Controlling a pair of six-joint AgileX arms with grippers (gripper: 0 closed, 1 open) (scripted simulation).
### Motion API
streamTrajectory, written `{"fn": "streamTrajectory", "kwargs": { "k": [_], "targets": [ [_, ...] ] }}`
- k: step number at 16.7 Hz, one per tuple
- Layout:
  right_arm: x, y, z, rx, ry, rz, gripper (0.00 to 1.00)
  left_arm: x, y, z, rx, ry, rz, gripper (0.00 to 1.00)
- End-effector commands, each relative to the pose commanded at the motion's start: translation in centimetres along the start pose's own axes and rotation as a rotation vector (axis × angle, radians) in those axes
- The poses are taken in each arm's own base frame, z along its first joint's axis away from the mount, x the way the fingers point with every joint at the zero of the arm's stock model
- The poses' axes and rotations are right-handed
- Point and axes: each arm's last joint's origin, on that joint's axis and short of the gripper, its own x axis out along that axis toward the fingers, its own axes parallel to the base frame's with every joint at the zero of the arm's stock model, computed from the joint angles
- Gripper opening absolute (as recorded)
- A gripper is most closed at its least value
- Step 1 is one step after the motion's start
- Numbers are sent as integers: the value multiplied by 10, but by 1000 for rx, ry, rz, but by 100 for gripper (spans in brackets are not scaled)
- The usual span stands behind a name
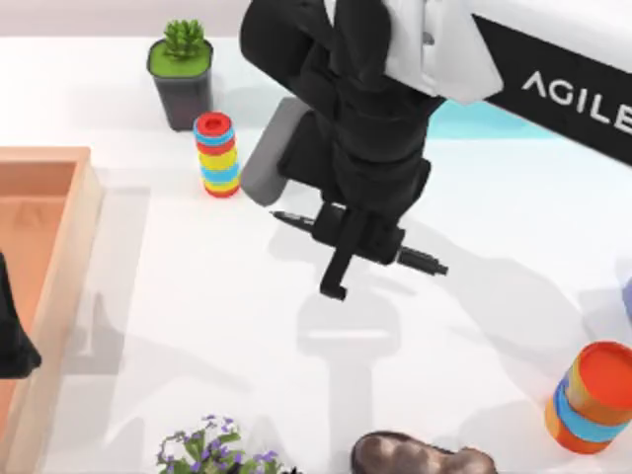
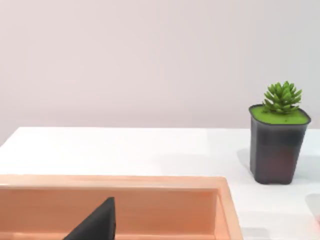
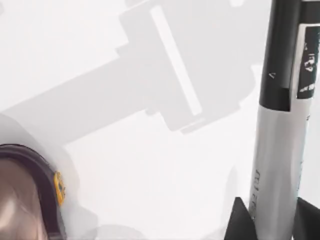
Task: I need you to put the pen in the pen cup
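Desk: white surface [image 1: 197,326] under a pale wall; a wooden tray [image 1: 59,296] sits at the left edge.

Right gripper [image 1: 360,242]: hangs over the middle of the desk, its fingers [image 3: 239,222] clamped on the pen across its barrel.

Pen [image 1: 420,260]: held crosswise in the right gripper, one dark end pointing left, the other right. The right wrist view shows the white-grey barrel between the two dark fingertips. Judged from the shadow below, it is clear of the desk.

Pen cup [image 1: 592,397]: stands upright at the lower right corner of the desk, orange mouth open upward, well apart from the pen.

Left gripper [image 1: 15,341]: parked at the left edge over the wooden tray; the state of its fingers cannot be told.

Other items: striped cylinder [image 1: 216,153] and potted succulent [image 1: 182,71] at upper left, flowers [image 1: 212,449] and a brown object [image 1: 415,459] along the near edge; none lies between pen and pen cup.

Step in hand: pen grasped and apparently lifted; carry to the pen cup not yet made.

Next move calls for: travel toward the lower right, tipping the pen from level to upright over the cup mouth, so that one end enters without catching the rim.

Risk: the cup sits close to the desk corner; a knock on its wall could tip it.
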Motion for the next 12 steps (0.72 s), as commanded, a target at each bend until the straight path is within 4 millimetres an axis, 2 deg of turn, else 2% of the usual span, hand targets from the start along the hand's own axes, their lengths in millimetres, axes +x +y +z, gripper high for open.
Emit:
{"fn": "streamTrajectory", "kwargs": {
  "k": [4, 7, 9, 12],
  "targets": [
    [1, -2, 0, 6, -2, 1, 0, 0, 0, 0, 0, 0, 0, 100],
    [11, -11, -2, 21, -25, 50, 0, 0, 0, 0, 0, 0, 0, 100],
    [19, -29, -8, 64, -88, 113, 0, 0, 0, 0, 0, 0, 0, 100],
    [30, -70, -30, 162, -278, 237, 0, 0, 0, 0, 0, 0, 0, 100]
  ]
}}
